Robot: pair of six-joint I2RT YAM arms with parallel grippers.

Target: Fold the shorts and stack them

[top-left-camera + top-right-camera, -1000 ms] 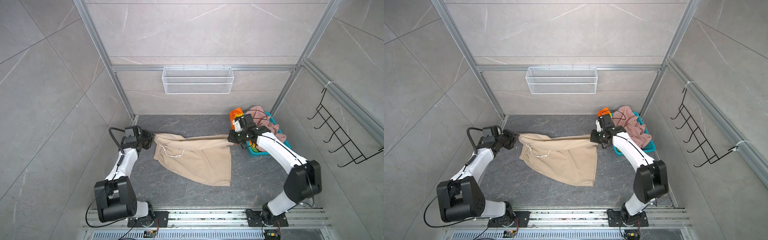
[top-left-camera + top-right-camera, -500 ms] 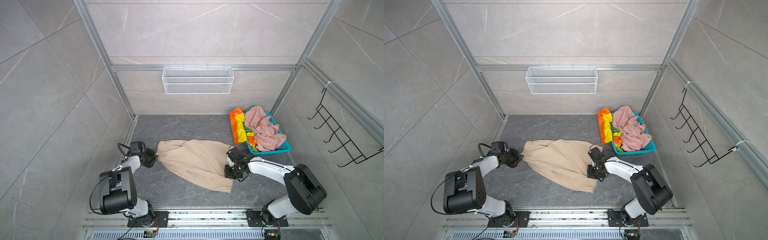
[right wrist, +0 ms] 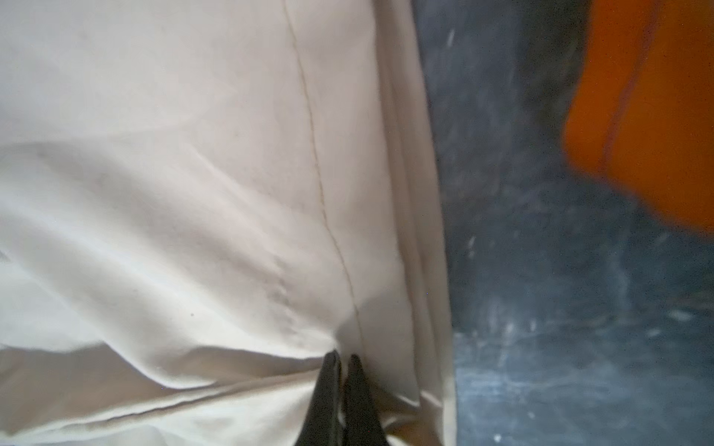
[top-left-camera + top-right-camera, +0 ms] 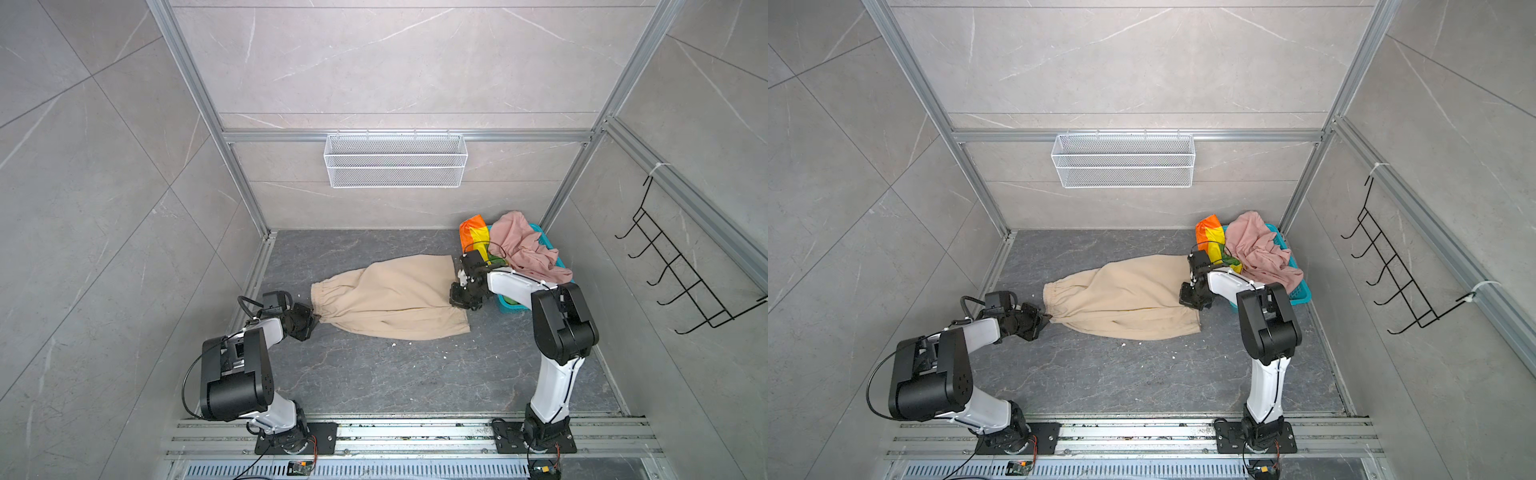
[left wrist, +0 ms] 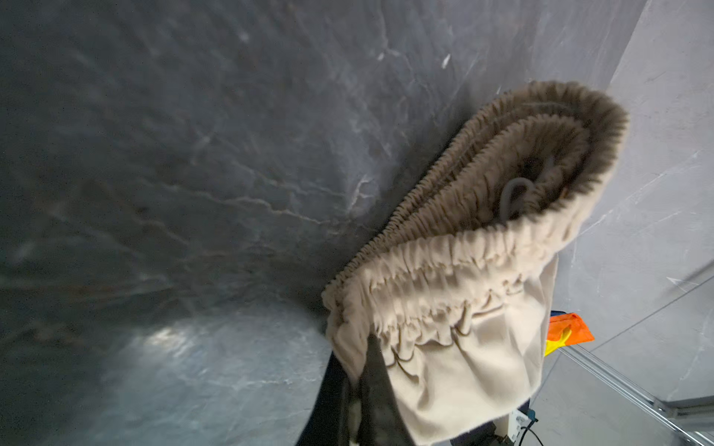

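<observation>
The beige shorts lie flat on the dark floor, doubled lengthways, with the gathered waistband to the left. My left gripper is shut on the near corner of the waistband. My right gripper is shut on the leg hem of the beige shorts. The rainbow-striped shorts and the dusty pink shorts are heaped on the basket at the back right.
The teal basket stands against the right wall behind my right arm. A white wire basket hangs on the back wall and a black hook rack on the right wall. White crumbs dot the floor.
Both grippers have come down from holding the beige shorts stretched in the air. The shorts now rest on the floor, and the right gripper still holds the hem beside the basket.
</observation>
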